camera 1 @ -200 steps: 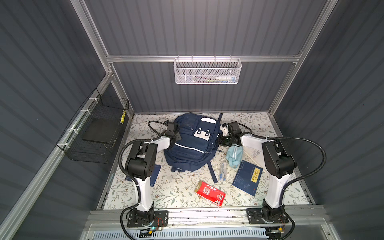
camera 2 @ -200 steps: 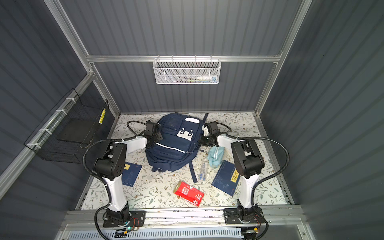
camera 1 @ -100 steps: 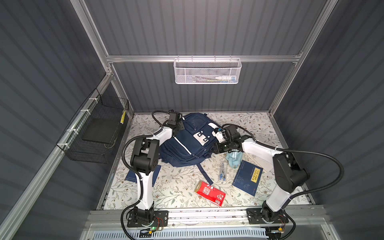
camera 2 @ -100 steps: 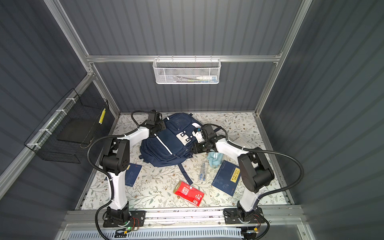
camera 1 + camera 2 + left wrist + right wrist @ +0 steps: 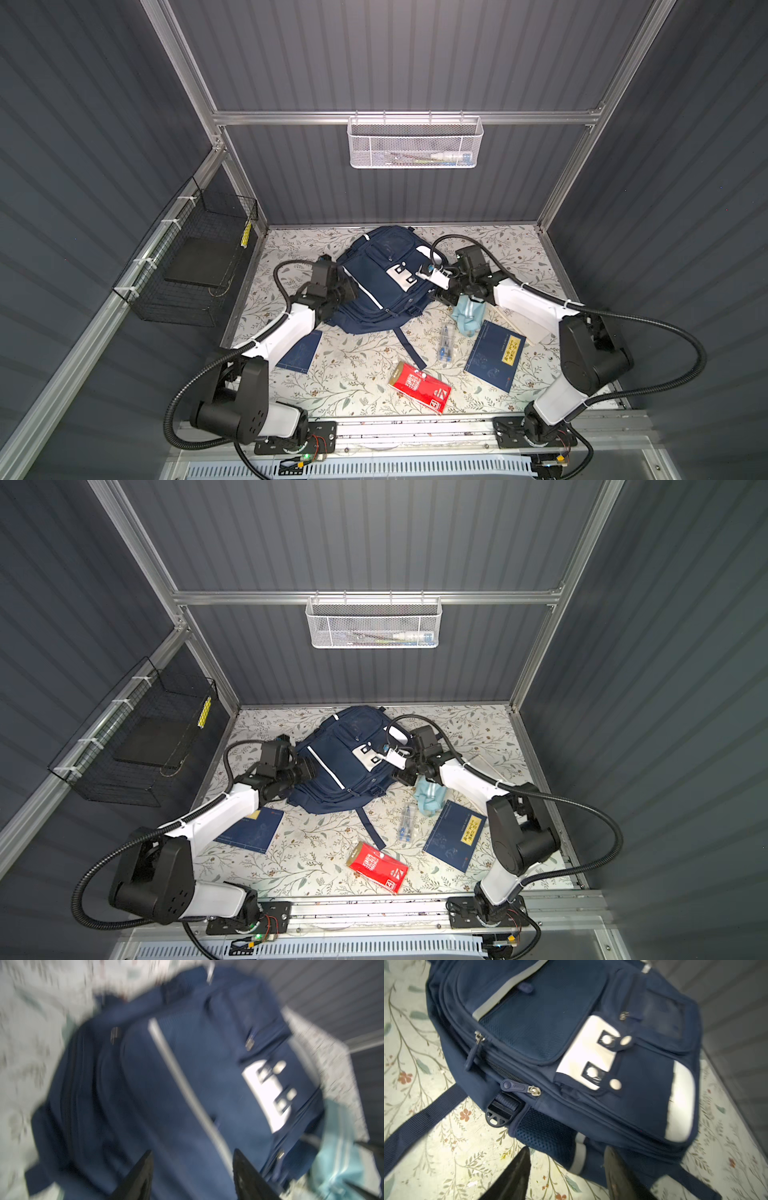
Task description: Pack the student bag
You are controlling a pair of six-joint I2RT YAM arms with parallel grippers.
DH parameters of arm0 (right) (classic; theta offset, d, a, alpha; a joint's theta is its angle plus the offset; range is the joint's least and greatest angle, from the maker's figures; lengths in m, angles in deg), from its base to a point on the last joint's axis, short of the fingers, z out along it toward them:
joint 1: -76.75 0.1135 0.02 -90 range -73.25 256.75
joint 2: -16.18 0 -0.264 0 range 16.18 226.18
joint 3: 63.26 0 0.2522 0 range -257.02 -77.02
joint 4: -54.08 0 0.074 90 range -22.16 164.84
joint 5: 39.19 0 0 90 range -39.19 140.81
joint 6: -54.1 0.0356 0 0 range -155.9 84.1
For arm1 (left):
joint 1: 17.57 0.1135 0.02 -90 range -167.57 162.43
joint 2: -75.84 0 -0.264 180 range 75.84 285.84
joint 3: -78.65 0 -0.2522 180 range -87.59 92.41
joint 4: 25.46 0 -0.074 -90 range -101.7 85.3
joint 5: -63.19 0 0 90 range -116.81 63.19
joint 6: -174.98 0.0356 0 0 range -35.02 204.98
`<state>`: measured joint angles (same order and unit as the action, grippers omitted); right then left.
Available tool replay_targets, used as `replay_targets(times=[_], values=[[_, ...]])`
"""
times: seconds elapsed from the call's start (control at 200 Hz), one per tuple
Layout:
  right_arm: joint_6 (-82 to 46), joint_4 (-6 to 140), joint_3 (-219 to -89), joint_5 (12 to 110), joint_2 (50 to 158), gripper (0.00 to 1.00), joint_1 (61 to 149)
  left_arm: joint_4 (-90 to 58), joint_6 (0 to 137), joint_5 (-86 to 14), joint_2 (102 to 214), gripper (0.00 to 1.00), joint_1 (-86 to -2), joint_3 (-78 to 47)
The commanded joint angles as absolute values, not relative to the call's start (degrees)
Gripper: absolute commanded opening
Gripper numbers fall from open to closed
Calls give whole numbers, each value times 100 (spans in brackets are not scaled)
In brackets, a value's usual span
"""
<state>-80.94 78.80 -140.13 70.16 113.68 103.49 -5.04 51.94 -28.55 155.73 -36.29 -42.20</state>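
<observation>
The left gripper is seen with its two fingers spread and nothing between them, close against one side of the bag. The right gripper is likewise spread and empty, just off the mesh side pocket on the opposite flank. The bag is laid front-up on the flowered table, toward its far edge, between the two grippers, with the white front patch turned upward. It is judged to be soft and slack. The cloth is creased and sagging, so it is expected to fold and drag rather than move as one piece, and little weight is suggested. A pinch of loose cloth is likely to slip. Firmer holds are offered by the zip pull, the strap and the raised seams. For opening, one side is best pinned while the pull is drawn.
</observation>
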Motion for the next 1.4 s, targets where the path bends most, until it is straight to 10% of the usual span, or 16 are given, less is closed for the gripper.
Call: replay_targets(times=[0.0, 0.275, 0.355, 0.455, 0.76, 1.136, 1.396], values=[[-9154, 8081, -14140, 6704, 11685, 58, 10573, -512, 4921, -3148, 15482, 60, -3672, -4667], [-9564, 7263, -14007, 6002, 12276, 54, 10654, -1007, 5061, -3152, 16287, 58, -3673, -4677], [-9689, 7170, -14037, 6029, 12406, 41, 10668, -1015, 5197, -2918, 16505, 57, -3664, -4473], [-9474, 7426, -14203, 6476, 12368, 0, 10778, -1200, 5444, -2881, 16932, 53, -3576, -4110], [-6701, 7185, -14618, 7748, 11960, 0, 10885, -1004, 6028, -2469, 16905, 51, -3568, -2754], [-5342, 7622, -15413, 8171, 12431, 0, 10879, -2044, 6288, -413, 15191, 49, -6398, -5018], [-5140, 7485, -15209, 8661, 12307, 0, 10886, -2696, 6440, 357, 16109, 56, -6586, -4892]])
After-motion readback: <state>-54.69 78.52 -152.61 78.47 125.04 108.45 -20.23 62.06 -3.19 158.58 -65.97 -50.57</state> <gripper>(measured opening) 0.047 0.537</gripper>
